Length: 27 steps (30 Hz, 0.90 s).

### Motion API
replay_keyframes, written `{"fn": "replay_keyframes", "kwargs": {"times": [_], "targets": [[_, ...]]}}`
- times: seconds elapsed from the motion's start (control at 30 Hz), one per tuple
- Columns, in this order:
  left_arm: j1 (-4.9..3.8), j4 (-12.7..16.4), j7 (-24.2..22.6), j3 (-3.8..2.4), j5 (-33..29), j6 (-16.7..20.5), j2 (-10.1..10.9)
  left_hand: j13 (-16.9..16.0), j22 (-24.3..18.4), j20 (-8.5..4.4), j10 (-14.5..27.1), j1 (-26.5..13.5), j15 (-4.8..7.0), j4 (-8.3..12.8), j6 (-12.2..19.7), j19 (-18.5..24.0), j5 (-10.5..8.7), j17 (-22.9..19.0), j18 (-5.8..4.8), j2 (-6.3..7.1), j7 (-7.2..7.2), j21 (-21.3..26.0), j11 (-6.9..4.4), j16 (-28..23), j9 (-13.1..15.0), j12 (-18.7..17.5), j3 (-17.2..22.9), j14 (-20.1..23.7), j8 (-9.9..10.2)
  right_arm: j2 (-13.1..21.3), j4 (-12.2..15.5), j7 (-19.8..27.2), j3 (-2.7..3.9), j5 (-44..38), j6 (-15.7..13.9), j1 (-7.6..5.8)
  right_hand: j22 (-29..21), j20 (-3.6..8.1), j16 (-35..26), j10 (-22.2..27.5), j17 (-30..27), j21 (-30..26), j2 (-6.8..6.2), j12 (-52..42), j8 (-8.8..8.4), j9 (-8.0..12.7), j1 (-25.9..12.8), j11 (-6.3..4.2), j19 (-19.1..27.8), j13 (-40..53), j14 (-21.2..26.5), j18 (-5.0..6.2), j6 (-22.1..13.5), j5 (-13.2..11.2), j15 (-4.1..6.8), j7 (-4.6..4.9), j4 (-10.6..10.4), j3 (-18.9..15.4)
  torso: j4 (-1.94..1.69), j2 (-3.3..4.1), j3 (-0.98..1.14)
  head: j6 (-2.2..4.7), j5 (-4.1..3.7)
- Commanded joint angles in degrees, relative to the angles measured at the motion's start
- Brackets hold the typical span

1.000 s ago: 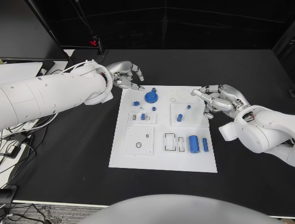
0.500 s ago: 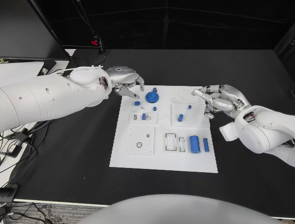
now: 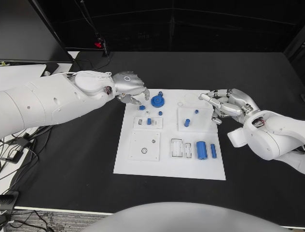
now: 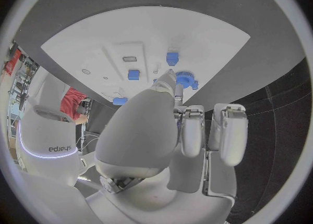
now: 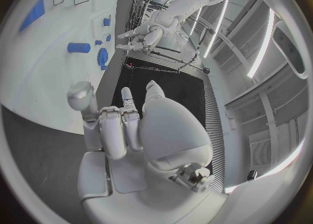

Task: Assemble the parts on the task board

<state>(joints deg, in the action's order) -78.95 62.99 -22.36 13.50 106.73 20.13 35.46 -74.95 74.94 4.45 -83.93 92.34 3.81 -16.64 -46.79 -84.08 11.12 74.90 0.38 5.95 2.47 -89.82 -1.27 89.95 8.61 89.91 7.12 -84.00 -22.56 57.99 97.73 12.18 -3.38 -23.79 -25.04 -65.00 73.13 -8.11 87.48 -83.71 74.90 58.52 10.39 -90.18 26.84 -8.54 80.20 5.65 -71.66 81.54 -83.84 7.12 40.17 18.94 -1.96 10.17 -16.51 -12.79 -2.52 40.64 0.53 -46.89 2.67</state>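
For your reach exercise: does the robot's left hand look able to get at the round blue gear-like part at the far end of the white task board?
Probably yes: the left hand hovers beside the round blue gear-like part, with nothing between them.

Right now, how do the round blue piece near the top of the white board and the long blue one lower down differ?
The blue gear is round and toothed; the blue cylinder is smooth and long. The gear sits beside the left hand; the cylinder lies near the board's lower right. Both are blue and untouched.
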Motion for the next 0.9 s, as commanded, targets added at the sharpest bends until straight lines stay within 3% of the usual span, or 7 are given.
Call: {"fn": "replay_keyframes", "kwargs": {"times": [0.03, 0.43, 0.9], "targets": [[0.07, -0.5, -4.2, -0.03, 5.5, 1.2, -0.3, -15.0, 15.1, 0.59, -6.1, 0.6, 0.45, 0.0, -0.1, -5.9, -0.56, 15.1, -0.38, 0.23, -0.27, -0.2, -0.37, 0.0, -0.2, 0.1, 0.8, -6.0, 0.4, -0.1, 0.1, -0.1, 0.03, -0.2, 0.4, -0.07, -0.1, 0.06, 0.0, -6.3, 10.4, -0.2, 0.01, 0.2, 0.35, 0.1, 0.3, 0.02, 0.2, 8.5, -3.3, 0.26, -0.3, 0.4, 0.06, -0.06, -0.1, -0.3, 0.07, 0.02, -0.09, -0.08, -0.02], [0.82, -2.8, -6.0, -0.03, 9.5, 1.4, -1.9, -15.0, 15.1, 1.31, -6.1, 1.8, 0.73, 0.1, -0.5, -5.9, -3.33, 15.1, -0.38, 1.01, -0.69, -0.2, -0.79, 0.0, -0.8, 0.1, 3.5, -6.0, 0.8, -0.3, -0.1, -0.3, 0.03, -0.2, 0.6, -0.07, -0.1, 0.06, 0.0, -6.3, 10.4, -0.3, 0.00, 0.2, 0.36, 0.1, 0.3, 0.03, 0.3, 8.5, -3.3, 0.29, -0.4, 0.4, 0.05, -0.06, -0.1, -0.3, -0.08, -0.04, 0.03, -0.34, -0.01], [1.18, -4.6, -5.9, -0.04, 10.0, 0.8, -3.4, -15.0, 15.1, 1.72, -6.1, 4.3, 0.82, 0.5, 0.3, -5.9, -3.59, 15.1, -0.38, 2.01, -1.08, -0.2, -1.01, 0.0, -1.5, 0.1, 6.0, -6.0, 1.5, -0.4, -0.2, -0.7, 0.03, -0.2, 0.9, -0.06, -0.2, 0.06, 0.0, -6.3, 10.4, -0.4, -0.01, 0.2, 0.37, 0.1, 0.3, 0.04, 0.3, 8.5, -3.3, 0.30, -0.4, 0.5, 0.05, -0.05, -0.2, -0.4, 0.00, -0.02, -0.03, -0.34, -0.14]]}}
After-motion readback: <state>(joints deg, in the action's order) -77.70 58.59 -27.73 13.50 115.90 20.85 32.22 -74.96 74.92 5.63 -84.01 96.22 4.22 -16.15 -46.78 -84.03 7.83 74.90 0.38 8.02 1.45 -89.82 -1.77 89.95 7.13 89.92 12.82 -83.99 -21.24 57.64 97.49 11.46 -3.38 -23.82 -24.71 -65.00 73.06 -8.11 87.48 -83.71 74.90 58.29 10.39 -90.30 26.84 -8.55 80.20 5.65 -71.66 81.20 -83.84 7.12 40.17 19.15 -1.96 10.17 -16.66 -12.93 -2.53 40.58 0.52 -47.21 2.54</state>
